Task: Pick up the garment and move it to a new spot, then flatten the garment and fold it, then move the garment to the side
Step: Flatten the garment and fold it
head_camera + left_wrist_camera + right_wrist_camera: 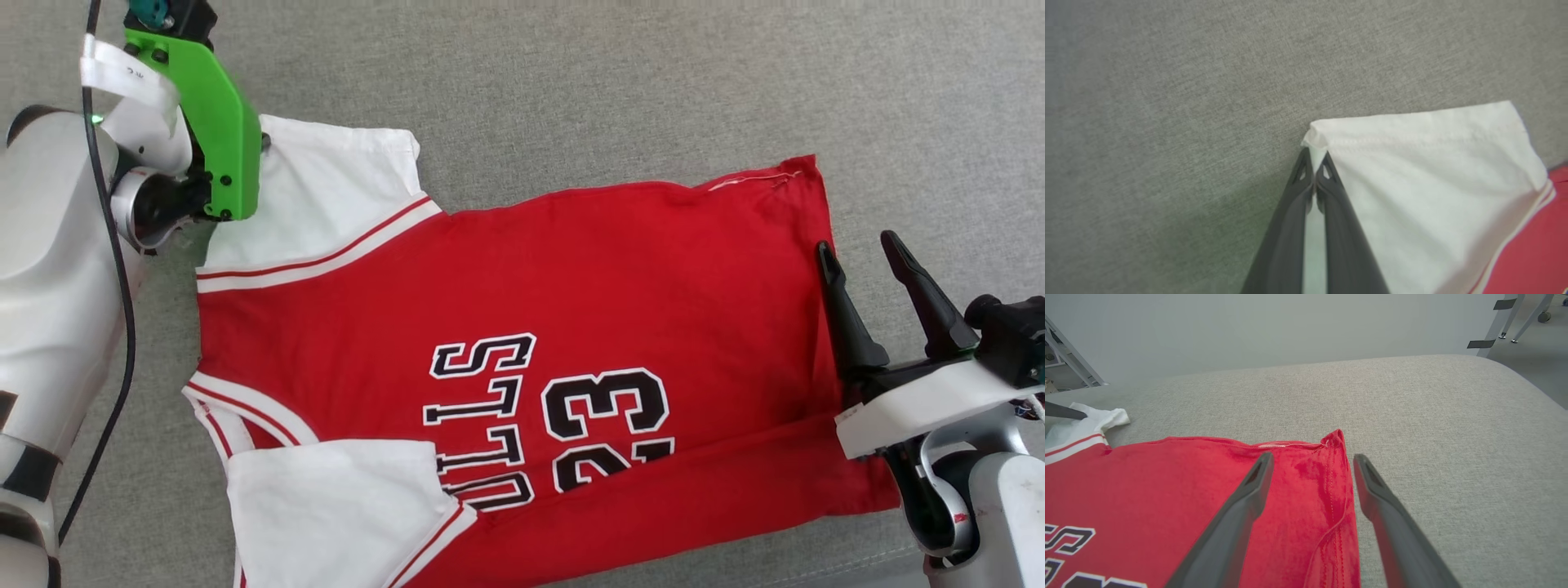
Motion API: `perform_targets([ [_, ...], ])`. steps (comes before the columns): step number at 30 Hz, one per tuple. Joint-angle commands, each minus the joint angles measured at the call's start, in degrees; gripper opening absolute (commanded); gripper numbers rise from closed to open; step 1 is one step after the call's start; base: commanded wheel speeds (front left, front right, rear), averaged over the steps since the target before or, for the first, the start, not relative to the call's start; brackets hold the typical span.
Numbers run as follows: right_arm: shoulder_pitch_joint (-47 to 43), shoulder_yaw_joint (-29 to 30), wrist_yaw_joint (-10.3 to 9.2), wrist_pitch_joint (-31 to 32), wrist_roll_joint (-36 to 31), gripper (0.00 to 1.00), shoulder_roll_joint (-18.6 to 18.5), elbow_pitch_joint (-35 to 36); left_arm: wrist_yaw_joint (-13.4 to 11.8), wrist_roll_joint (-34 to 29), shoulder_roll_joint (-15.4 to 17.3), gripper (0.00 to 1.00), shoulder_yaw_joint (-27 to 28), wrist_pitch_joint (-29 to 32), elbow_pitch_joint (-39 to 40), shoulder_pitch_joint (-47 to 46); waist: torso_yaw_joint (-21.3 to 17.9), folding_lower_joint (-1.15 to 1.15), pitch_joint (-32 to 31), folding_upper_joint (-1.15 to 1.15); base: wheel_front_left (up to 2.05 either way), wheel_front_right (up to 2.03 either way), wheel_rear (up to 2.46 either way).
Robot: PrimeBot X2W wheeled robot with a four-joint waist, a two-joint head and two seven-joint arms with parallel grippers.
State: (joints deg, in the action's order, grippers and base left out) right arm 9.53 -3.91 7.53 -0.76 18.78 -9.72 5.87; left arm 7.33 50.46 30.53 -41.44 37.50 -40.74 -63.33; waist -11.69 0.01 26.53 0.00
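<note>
Head, garment (pixel 571 269): a red jersey tee lay front-up across the grey cushion (pixel 653 82), collar toward the robot's left and hem toward its right.
Head, print (pixel 555 408): black lettering and a "23", both edged in white, ran sideways; the near part was covered.
Head, far sleeve (pixel 326 196): white and flat, with red-and-white stripe trim where it met the red body. Its outer corner lay under the left arm's green bracket (pixel 216 114).
Head, near sleeve (pixel 335 506): white, folded in over the chest, hiding part of the lettering.
Head, near side: a long red strip was folded up over the body, cutting across the lower "23".
Head, hem (pixel 812 196): the far corner was turned, showing pale stitching.
Head, right gripper (pixel 857 245): fingers spread, one over the hem's edge and the other over bare cushion just beside it, gripping nothing.
Left wrist, left gripper (pixel 1313 163): fingers pressed together, pinching the far sleeve's hemmed corner. White cloth showed in the slit between them and bunched just past the tips.
Left wrist, garment: the sleeve ran to that view's right, with trim and red at the lower right.
Right wrist, right gripper: spread wide, straddling the hem's edge. It hovered above the cloth, not touching it.
Right wrist, garment: the red cloth was mildly wrinkled, with double stitching along the hem. It lay well short of the cushion's far edge and rounded right corner.
</note>
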Motion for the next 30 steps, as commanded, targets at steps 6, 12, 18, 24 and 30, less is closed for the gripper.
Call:
perform_targets([
  [6,-1.3,1.1,-0.04,5.4,-0.8,1.0,-3.0,-0.3,0.1,2.3,0.6,0.0,0.5,-4.1,1.8,4.8,3.2,-0.01,-6.5,0.0,0.0,0.0,0.0],
  [12,-0.5,4.3,-0.04,18.0,-0.9,1.0,-5.4,-1.6,-0.3,2.8,1.6,0.0,0.1,-7.5,11.5,8.7,6.7,-0.01,-9.1,0.0,0.0,0.0,0.0],
  [18,6.7,5.3,-0.04,36.0,1.4,1.0,-10.5,-3.7,-5.9,1.8,5.3,0.0,0.1,-6.5,28.1,13.6,10.7,-0.01,-7.8,0.0,0.0,0.0,0.0],
  [24,13.4,4.7,-0.04,45.9,3.8,1.0,-13.5,-7.3,-9.9,1.0,9.2,0.0,0.7,-5.2,39.7,16.5,12.8,-0.01,-4.9,0.0,0.0,0.0,0.0],
  [30,19.0,1.9,-0.04,50.4,3.2,1.0,-16.1,-12.6,-12.3,0.3,10.9,0.0,1.1,-5.4,46.7,18.4,14.5,-0.01,-2.9,0.0,0.0,0.0,0.0],
])
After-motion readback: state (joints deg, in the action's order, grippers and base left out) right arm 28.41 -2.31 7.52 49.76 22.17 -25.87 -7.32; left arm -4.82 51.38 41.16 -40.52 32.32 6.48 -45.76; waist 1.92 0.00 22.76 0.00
